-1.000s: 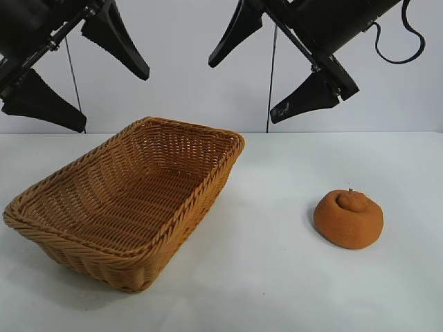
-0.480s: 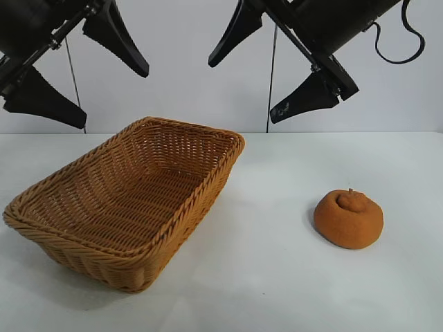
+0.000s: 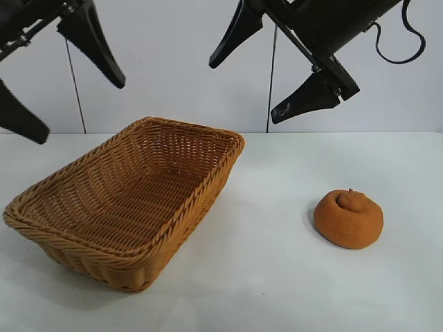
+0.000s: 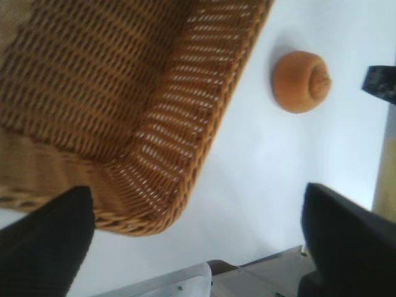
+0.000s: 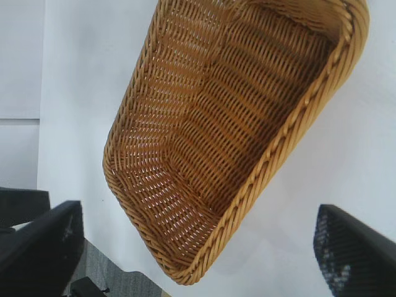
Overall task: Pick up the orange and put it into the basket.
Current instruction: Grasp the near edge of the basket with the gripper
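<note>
Nothing of the task was done yet: the orange (image 3: pixel 348 219) sat on the white table (image 3: pixel 277 277) at the right, well apart from the basket (image 3: pixel 173 128), which stood empty at the left. Both grippers hung high above the table with fingers spread wide and holding nothing, the left gripper (image 3: pixel 59 83) over the basket's far left side and the right gripper (image 3: pixel 259 72) above the gap between basket and orange. The whole job remained: reach, grasp, carry and drop.
</note>
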`<move>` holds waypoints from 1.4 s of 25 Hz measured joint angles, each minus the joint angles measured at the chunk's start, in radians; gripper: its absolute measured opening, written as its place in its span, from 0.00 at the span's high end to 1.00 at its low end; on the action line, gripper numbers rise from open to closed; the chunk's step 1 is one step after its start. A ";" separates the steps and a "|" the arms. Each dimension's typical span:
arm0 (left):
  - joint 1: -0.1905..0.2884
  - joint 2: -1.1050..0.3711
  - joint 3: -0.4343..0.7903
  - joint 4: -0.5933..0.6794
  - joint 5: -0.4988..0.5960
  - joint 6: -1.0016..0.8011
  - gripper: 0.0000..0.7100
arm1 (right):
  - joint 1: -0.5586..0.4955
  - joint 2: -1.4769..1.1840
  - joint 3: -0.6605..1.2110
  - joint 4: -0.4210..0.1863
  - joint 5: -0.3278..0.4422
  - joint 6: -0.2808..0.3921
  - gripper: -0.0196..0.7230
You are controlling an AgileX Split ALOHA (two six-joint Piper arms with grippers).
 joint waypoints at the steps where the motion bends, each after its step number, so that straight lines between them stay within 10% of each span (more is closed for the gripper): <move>1: -0.012 -0.017 0.010 0.052 0.000 -0.076 0.09 | 0.000 0.000 0.000 0.000 -0.001 0.000 0.04; 12: -0.103 -0.013 0.150 0.314 -0.145 -0.686 0.09 | 0.000 0.000 0.000 -0.003 -0.010 0.000 0.04; 35: -0.143 0.354 0.151 0.343 -0.312 -0.883 0.09 | 0.000 0.000 0.000 -0.007 -0.014 0.000 0.04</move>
